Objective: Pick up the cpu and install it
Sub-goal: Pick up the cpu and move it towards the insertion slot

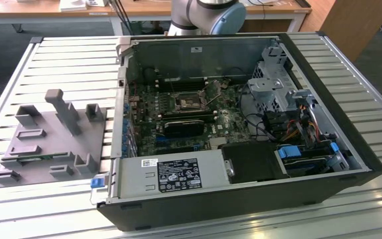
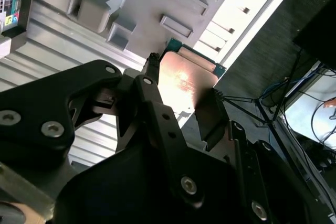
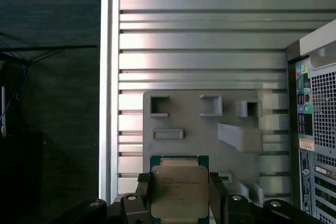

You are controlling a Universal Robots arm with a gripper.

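The cpu is a flat square chip with a shiny metal top and a green rim. It sits between the two black fingers of my gripper, which is shut on its opposite edges. In the second wrist view the cpu catches the light between the fingers of the gripper. The chip hangs well above the grey holder plate. The open computer case lies on the table, with the motherboard's square socket exposed inside.
The grey holder plate with upright blocks stands at the exterior view's left of the case on the slatted metal table. The case's rear panel borders the plate. The arm's base rises behind the case. Cables and dark floor lie past the table edge.
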